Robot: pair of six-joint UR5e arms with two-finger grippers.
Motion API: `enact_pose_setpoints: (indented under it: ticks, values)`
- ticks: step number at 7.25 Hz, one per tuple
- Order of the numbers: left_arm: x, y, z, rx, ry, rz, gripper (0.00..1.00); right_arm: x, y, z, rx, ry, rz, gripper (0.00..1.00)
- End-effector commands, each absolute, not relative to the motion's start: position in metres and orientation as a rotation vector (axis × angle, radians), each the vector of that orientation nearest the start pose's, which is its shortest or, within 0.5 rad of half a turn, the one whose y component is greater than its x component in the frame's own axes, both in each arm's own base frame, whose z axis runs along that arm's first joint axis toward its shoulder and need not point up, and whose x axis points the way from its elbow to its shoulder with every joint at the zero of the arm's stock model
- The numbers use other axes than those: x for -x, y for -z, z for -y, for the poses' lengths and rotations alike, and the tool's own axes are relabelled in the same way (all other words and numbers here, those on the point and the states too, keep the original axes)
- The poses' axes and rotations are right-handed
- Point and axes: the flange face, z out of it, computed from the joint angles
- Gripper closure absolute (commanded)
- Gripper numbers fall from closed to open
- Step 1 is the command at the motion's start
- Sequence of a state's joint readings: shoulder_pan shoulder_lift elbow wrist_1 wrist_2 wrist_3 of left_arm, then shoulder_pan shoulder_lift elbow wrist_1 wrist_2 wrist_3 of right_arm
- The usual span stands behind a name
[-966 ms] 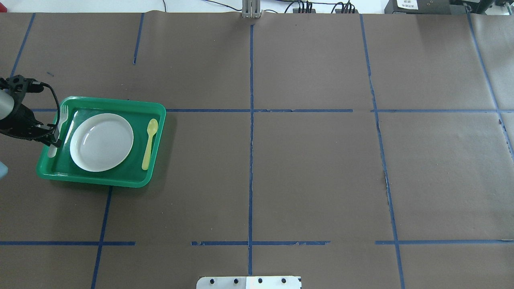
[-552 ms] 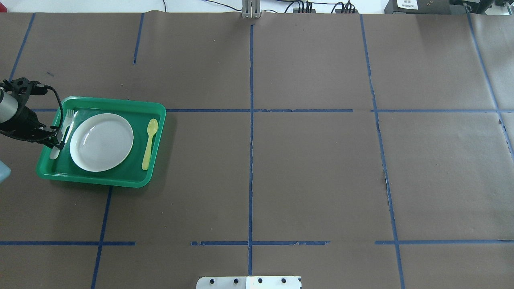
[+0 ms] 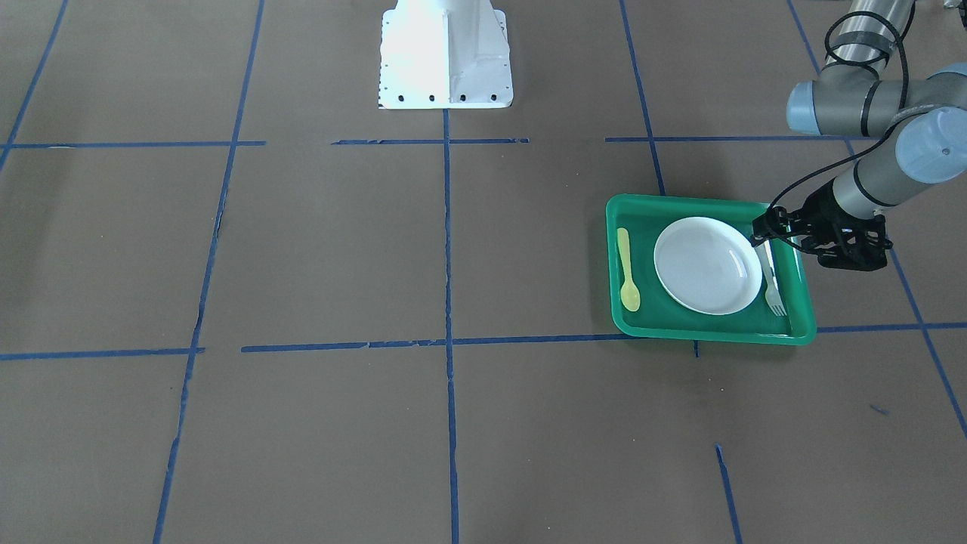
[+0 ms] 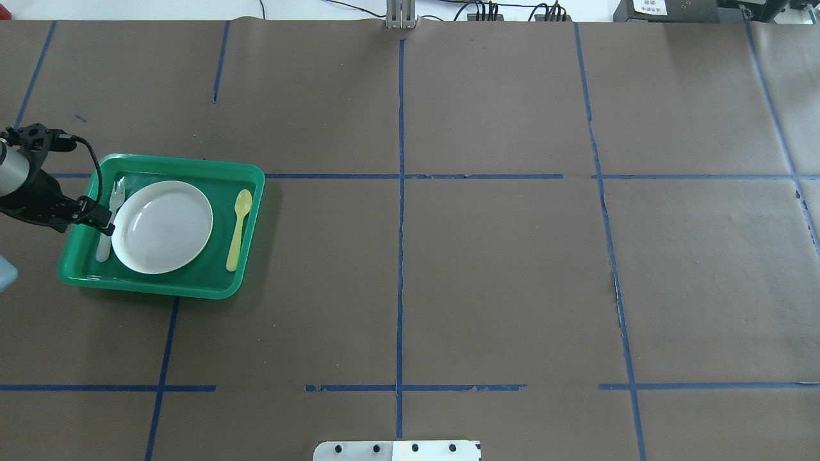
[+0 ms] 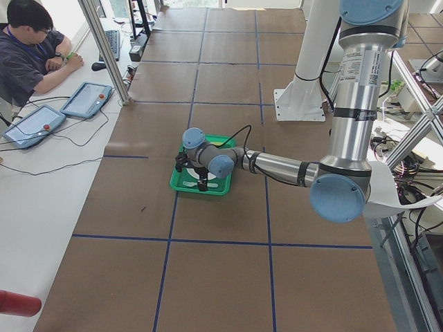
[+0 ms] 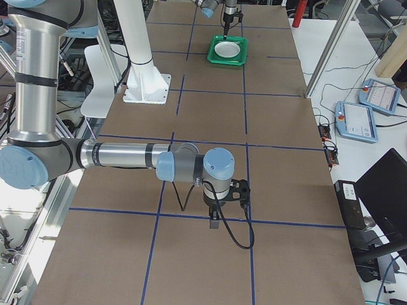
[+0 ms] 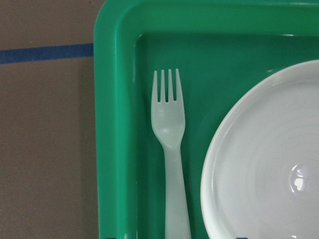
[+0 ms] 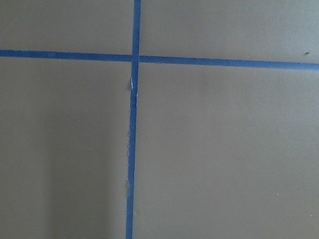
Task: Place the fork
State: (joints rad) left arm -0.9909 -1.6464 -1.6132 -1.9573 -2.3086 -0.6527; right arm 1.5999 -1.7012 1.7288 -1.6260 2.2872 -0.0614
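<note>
The pale white fork [image 4: 117,192] lies in the green tray [image 4: 192,168], in the strip between the tray's left wall and the white plate [image 4: 162,226], tines toward the far side. In the left wrist view the fork [image 7: 169,124] runs down out of the bottom edge, with two dark fingertips just showing far apart on either side of its handle. My left gripper [image 4: 106,225] hovers over the middle of the handle and looks open around it. The front view shows the same gripper [image 3: 761,236] over the fork [image 3: 774,291]. My right gripper [image 6: 215,222] is far off over bare paper; it is open.
A yellow spoon [image 4: 238,227] lies in the tray to the right of the plate. Brown paper with blue tape lines [image 4: 401,256] covers the table. The robot's white base plate [image 3: 446,53] stands at the robot's edge of the table.
The left gripper opened, and the fork moved right to a spot close beside the plate.
</note>
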Motion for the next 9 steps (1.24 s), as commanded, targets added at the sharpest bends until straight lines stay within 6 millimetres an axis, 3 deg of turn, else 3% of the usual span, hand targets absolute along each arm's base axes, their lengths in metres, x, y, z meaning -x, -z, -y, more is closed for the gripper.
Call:
enact_pose_setpoints:
  ticks: [1,2,3,4,6,7,8,9]
  values:
    - [-0.212,-0.541,0.496,-0.019,-0.070,-0.876,0.00,-0.081,-0.651,0.432,-0.006,0.021,0.717,0.00]
    - [-0.169,-0.542,0.510,-0.047,0.000,-0.867,0.00,-0.081,-0.651,0.432,-0.005,0.019,0.717,0.00]
    - [-0.133,-0.541,0.519,-0.091,-0.015,-0.850,0.00,-0.081,-0.651,0.432,-0.006,0.021,0.717,0.00]
    - [-0.083,-0.546,0.525,-0.109,-0.043,-0.806,0.00,-0.081,-0.651,0.432,-0.005,0.019,0.717,0.00]
    - [0.004,-0.553,0.515,-0.077,-0.116,-0.735,0.00,-0.081,-0.651,0.432,-0.006,0.021,0.717,0.00]
    - [0.042,-0.578,0.502,-0.076,-0.177,-0.724,0.00,-0.081,-0.651,0.432,-0.006,0.021,0.717,0.00]
    - [0.075,-0.613,0.470,-0.056,-0.153,-0.733,0.00,-0.081,-0.651,0.432,-0.006,0.021,0.717,0.00]
    - [0.097,-0.629,0.449,-0.048,-0.095,-0.736,0.00,-0.081,-0.651,0.432,-0.006,0.021,0.717,0.00]
